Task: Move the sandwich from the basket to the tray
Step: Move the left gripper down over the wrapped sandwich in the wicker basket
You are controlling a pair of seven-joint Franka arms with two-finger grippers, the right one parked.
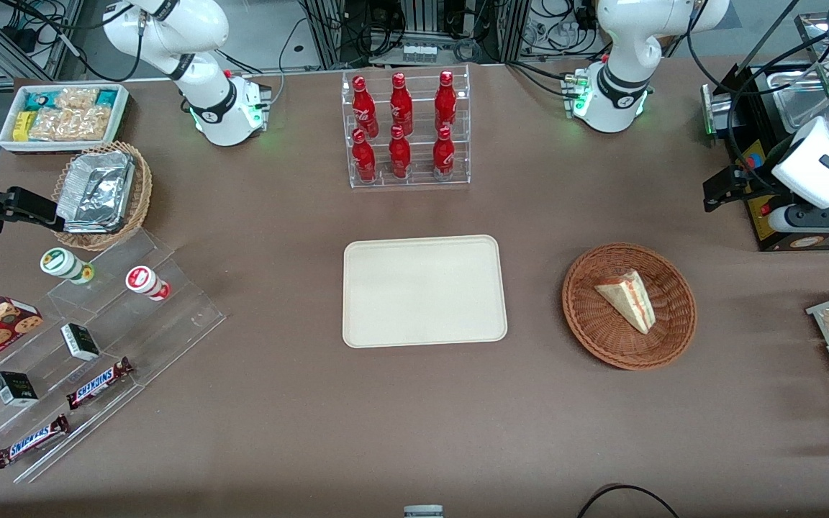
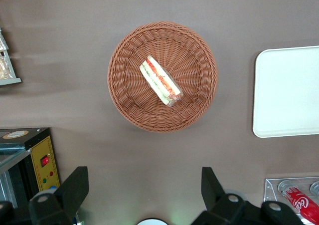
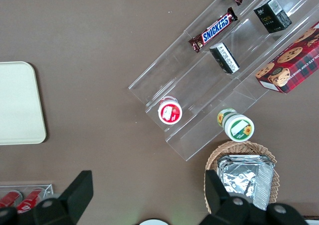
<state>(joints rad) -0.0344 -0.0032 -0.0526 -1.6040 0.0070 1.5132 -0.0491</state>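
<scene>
Sandwich (image 1: 627, 298) lies in the basket (image 1: 587, 316), right of the empty tray (image 1: 423, 291) at frame centre. Tool (image 2: 144, 195) hovers above, fingers apart; reaching hasn't started, so lowering onto the sandwich comes next.

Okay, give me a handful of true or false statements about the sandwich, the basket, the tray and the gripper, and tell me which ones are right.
1. The sandwich lies in the basket. True.
2. The tray holds a bottle. False: nothing is on it.
3. The gripper is shut on the sandwich. False: it is open, high above the table, holding nothing.
4. The tray lies beside the basket, apart from it. True.
5. The sandwich is unwrapped and in two pieces. False: one wrapped wedge.
</scene>
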